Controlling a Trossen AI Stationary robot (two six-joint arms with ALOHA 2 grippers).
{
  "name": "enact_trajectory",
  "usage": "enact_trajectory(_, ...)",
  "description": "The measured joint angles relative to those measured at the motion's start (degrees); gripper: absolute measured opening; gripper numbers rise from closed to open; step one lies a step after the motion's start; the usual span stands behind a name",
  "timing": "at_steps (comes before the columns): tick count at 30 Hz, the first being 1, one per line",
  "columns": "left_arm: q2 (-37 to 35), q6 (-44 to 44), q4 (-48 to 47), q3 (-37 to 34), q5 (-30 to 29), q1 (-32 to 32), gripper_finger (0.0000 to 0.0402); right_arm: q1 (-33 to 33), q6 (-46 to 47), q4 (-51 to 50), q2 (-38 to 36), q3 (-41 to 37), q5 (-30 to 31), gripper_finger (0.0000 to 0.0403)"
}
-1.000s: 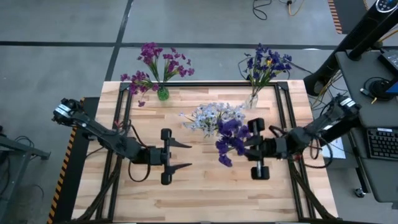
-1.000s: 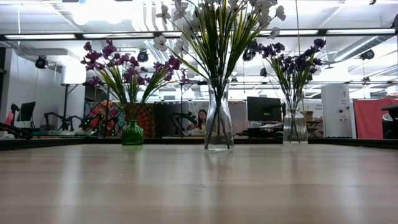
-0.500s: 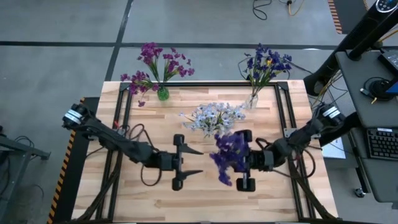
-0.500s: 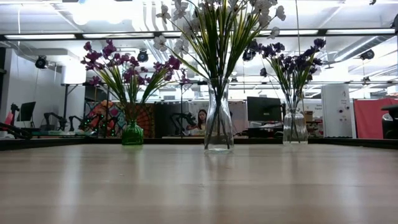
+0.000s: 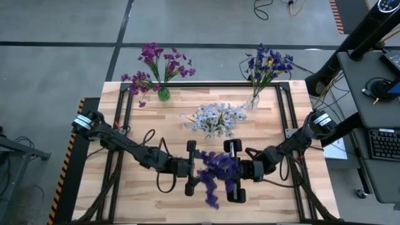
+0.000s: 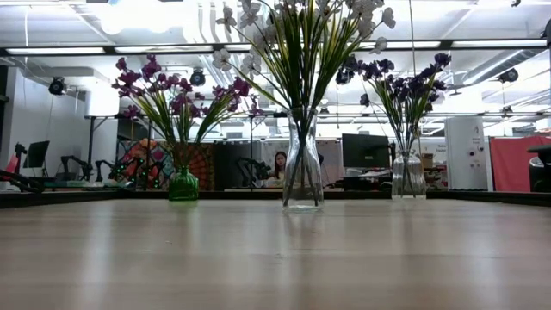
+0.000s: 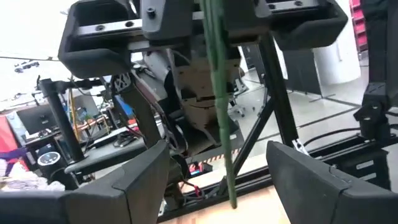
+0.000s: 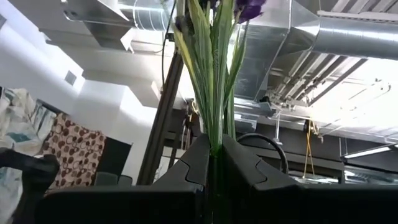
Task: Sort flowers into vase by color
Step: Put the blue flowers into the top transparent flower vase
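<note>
Magenta flowers point(image 5: 156, 62) stand in a green vase point(image 5: 163, 94), blue-violet flowers point(image 5: 267, 64) and pale white-lavender flowers point(image 5: 214, 118) in clear vases. The purple spray point(image 5: 217, 172) has a green stem point(image 7: 219, 93). The table point(image 5: 112, 200) is pale wood.

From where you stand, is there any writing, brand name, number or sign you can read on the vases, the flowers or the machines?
No readable text in any view.
The keyboard at the right edge of the high view: keys too small to read.
The monitor in the room behind the table: dark, nothing legible.
The green vase and the two clear vases: no labels visible.
</note>
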Motion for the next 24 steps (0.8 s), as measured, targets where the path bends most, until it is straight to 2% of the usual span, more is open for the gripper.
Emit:
enact_trajectory(5, 0.0, -0.7, 0.0, 0.0, 4.2, 0.0, 0.0251, -0.2, -0.8, 0.3, 0.5, 0.3, -0.3, 0.0021)
enact_trajectory(13, 0.0, -1.2, 0.1, 0.0, 4.4, 0.7, 0.0238, -1.2, -1.1, 3.3, 2.2, 1.0, -0.9, 0.0021)
enact_trajectory(19, 0.0, -2.1, 0.1, -0.1, 4.1, 1.0, 0.0196, -1.6, -1.7, 3.7, 3.2, 1.8, -0.8, 0.0021)
enact_trajectory(24, 0.0, -2.4, 0.1, -0.1, 3.3, 1.3, 0.0141, -1.5, -0.5, 3.8, 3.2, 1.7, -0.5, 0.0021)
